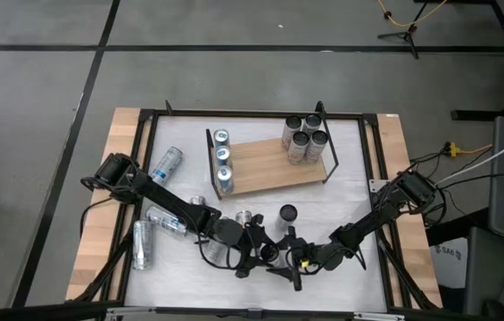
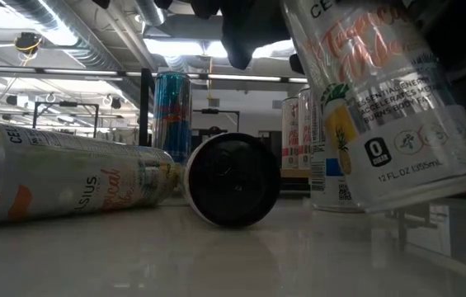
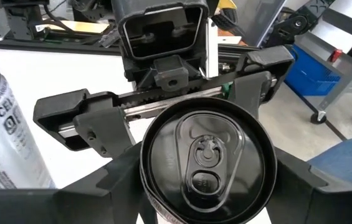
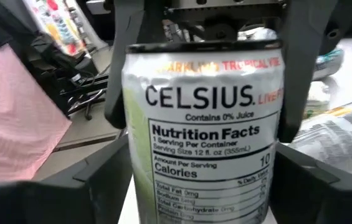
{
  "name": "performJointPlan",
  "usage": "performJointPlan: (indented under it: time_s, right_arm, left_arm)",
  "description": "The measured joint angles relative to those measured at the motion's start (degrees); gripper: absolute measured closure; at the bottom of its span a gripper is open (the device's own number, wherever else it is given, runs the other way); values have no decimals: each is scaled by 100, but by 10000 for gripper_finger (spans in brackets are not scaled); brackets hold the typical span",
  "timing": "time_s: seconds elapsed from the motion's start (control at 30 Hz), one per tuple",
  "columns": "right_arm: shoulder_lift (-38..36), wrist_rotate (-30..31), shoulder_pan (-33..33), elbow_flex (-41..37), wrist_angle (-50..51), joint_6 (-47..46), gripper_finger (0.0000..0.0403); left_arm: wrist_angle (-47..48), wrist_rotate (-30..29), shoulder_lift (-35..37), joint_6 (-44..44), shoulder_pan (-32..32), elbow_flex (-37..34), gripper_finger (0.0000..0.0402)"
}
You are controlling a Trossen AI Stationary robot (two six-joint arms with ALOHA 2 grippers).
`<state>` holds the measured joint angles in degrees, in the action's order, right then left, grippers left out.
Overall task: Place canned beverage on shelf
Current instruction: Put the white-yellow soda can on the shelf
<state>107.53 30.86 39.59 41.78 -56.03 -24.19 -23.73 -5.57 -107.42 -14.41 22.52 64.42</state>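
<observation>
A silver Celsius can with a black top hangs tilted above the table near its front edge, between my two grippers. My left gripper comes from the table's left and my right gripper from the right; the left holds the can and the right is opening around it. The shelf, a light wooden board with black wire ends, stands at the middle back of the table. It carries three cans at its left end and several at its right end. My left gripper pinches the can's upper part, just below the black top, with a finger on each side of the wall. The fingers come slanting down from the table's left. The can is clear of the table and tilted, its top turned toward my left wrist. My right gripper has the can's lower part between its two fingers, which come almost level from the table's right. The can is tilted between them with its label facing my wrist. Its base hangs clear of the tabletop.
Loose cans lie on the table's left part. Others stand close to the grippers. In the low view a lying can and one seen end-on are to the left of the held can.
</observation>
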Motion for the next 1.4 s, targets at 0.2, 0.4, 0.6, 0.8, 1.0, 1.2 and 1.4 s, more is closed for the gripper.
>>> performJointPlan:
  time_s: [0.2,0.4,0.6,0.8,1.0,1.2,1.4]
  right_arm:
    - [0,-610,-4,0,38,6,58]
    - [-157,-1289,23,0,192,18,45]
    - [-634,-1361,132,-7,933,43,45]
    - [-1047,-1208,139,-17,1473,-2,45]
    - [-1346,-923,144,-17,1887,-11,45]
    - [-1685,-797,130,-10,2335,-15,45]
    - [-1825,-350,138,-15,2320,4,45]
  left_arm:
    - [-2,131,0,-50,7,0,156]
    - [-2,407,22,-298,15,60,156]
    - [534,634,42,-306,4,546,155]
    - [1067,749,55,-293,-5,1116,155]
    - [1748,726,61,-264,-21,1688,155]
    - [3020,703,61,-273,-107,2466,155]
    - [3736,709,61,-244,-234,3028,155]
